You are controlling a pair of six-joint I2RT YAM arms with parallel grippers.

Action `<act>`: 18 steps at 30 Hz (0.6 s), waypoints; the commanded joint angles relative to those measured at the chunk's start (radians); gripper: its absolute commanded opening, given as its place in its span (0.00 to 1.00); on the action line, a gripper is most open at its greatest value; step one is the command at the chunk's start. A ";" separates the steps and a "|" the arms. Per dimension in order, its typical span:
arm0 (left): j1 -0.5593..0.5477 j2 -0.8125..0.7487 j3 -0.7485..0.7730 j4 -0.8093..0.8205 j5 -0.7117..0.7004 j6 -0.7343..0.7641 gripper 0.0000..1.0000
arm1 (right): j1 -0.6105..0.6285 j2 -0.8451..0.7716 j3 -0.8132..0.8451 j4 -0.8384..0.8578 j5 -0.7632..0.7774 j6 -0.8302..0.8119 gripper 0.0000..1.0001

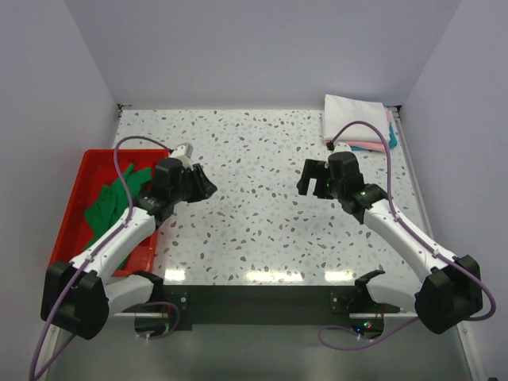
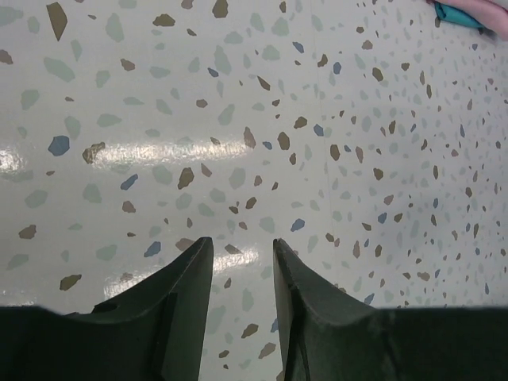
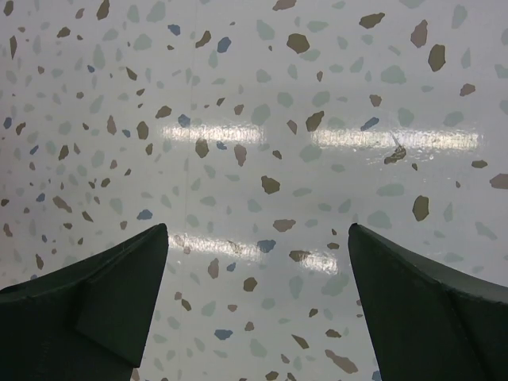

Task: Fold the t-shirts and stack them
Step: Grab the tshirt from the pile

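Two grippers: both hover over the speckled table, and neither holds anything.
Left gripper: its fingers are partly open with a clear gap between them and nothing in it. Bare table lies under the tips.
Left gripper, place: left of the table's middle in the top view, pointing toward the centre, just past the right rim of the tray.
Right gripper: its fingers are spread wide with nothing between them. Only the speckled surface shows below.
Right gripper, place: right of the table's middle in the top view, facing the left gripper across a bare stretch, the two well apart.
Cables: a purple one loops off each arm. The right one arcs in front of the stack in the top view.
Green shirt: crumpled and unfolded, it lies in the red tray at the table's left edge, partly hidden by the left arm that crosses over it.
Stack: folded shirts sit in the far right corner, well apart from the left gripper but close to the right one.
White shirt: a flat rectangle on top of the stack.
Pink shirt: beneath the white one, its edge shows at the near side.
Blue shirt: a thin strip shows at the stack's right side. Its layer order against the pink cannot be told.
Left wrist view: a bit of pink and blue cloth shows at the top right edge.
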 commanded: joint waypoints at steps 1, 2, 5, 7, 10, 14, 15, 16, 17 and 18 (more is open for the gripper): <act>0.000 -0.011 0.076 -0.015 -0.048 0.003 0.41 | -0.003 -0.003 0.020 0.001 0.017 0.000 0.99; 0.000 -0.014 0.083 -0.024 -0.060 0.006 0.41 | -0.003 -0.003 0.022 -0.005 0.018 -0.001 0.99; 0.000 -0.023 0.122 -0.064 -0.129 0.014 0.43 | -0.003 -0.004 0.019 -0.014 0.021 0.000 0.99; 0.002 -0.017 0.165 -0.090 -0.171 0.017 0.44 | -0.003 0.003 0.032 -0.043 0.020 0.000 0.99; 0.022 0.024 0.247 -0.197 -0.360 -0.018 0.50 | -0.003 0.014 0.039 -0.059 0.012 0.000 0.99; 0.123 0.095 0.411 -0.364 -0.619 -0.098 0.65 | -0.003 0.010 0.028 -0.042 -0.028 0.005 0.99; 0.150 0.104 0.422 -0.391 -0.670 -0.121 0.73 | -0.004 0.009 0.023 -0.036 -0.035 0.006 0.99; 0.184 0.110 0.427 -0.411 -0.709 -0.171 0.80 | -0.003 0.009 0.022 -0.022 -0.046 0.007 0.99; 0.228 0.112 0.427 -0.429 -0.711 -0.188 0.83 | -0.003 0.014 0.020 -0.017 -0.063 0.008 0.99; 0.322 0.112 0.410 -0.425 -0.690 -0.202 0.85 | -0.003 0.017 0.020 -0.011 -0.074 0.011 0.99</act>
